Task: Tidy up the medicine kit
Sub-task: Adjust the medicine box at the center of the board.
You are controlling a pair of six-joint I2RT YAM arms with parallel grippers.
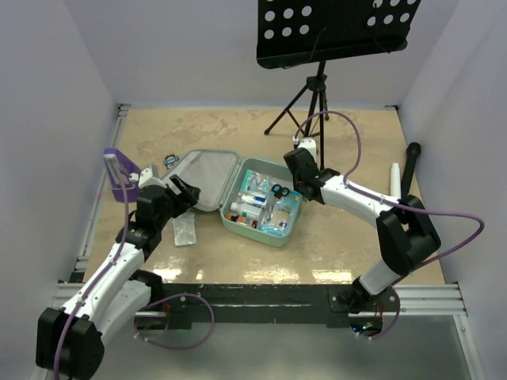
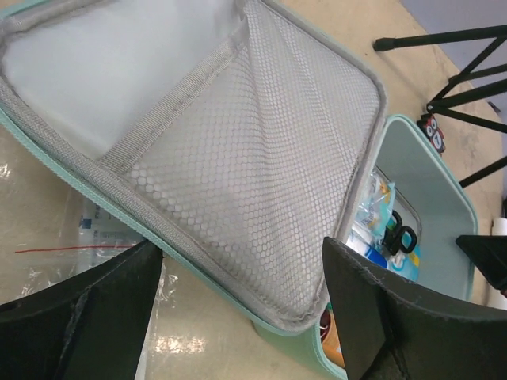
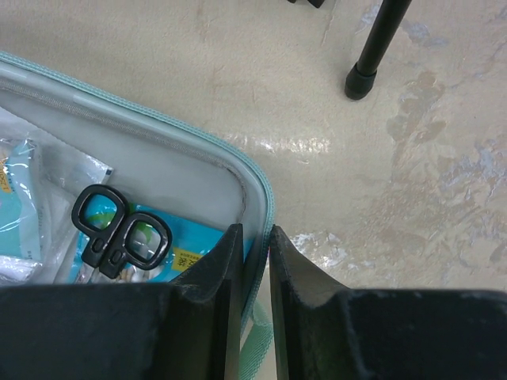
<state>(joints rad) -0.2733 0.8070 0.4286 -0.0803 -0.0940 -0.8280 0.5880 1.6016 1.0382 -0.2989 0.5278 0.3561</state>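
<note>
- Two hands are working the medicine kit (image 1: 207,180), which lies open mid-bench with its lid flat to the left and its filled tray to the right.
- Our right hand (image 3: 255,237) has closed its fingers on the tray's mint rim at the far corner. We judge this pinch is meant to steady the case while the other side is handled.
- Our left hand (image 2: 242,253) is spread wide, one finger on each side of the lid's near corner and gripping nothing. It seems poised to lift or fold the lid; we cannot tell whether either finger touches it.
- Scissors (image 3: 119,229) lie on top of the packets just inside the pinched rim.
- A clear zip bag (image 1: 184,230) lies on the bench at the lid's near edge, and part of it is hidden beneath the lid in the left wrist view.
- Packet labels are too small to read, and the right hand covers the tray's corner from above.
</note>
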